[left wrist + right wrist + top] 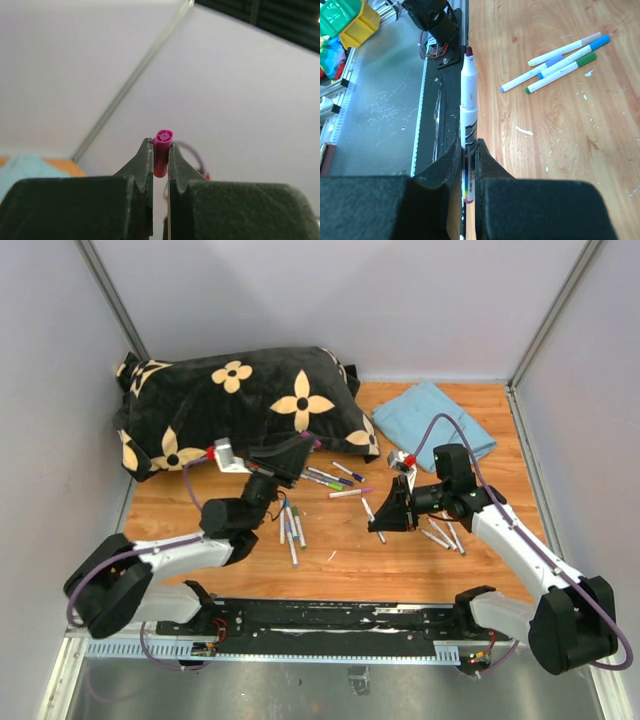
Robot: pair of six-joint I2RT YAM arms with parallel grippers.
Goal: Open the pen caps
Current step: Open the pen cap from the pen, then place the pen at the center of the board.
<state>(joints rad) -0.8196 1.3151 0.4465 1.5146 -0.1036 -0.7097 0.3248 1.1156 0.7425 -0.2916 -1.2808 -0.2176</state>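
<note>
L gripper (160, 156) is up off the table and aimed at the wall. Its jaws are clamped on a magenta cap (163, 139), seen end-on by the wrist cam. In top view that arm reaches twd the front edge of a black flower-print pillow (230, 400).

R gripper (466, 150) sits mid-table, jaws pressed tight on an uncapped pen (468, 90). The pen has a white barrel and a bare dark-red tip that points twd the black base rail (445, 100).

Loose pens (442, 534) lie on the wood tabletop (340, 560) in groups: by the L forearm (291, 525), btwn the arms (335, 478), and right of the R gripper. Four show in the R wrist cam, incl. one w/ a blue cap (603, 40) and one w/ a green cap (588, 59), both on.

A blue cloth (437, 420) lies at the far right corner.
</note>
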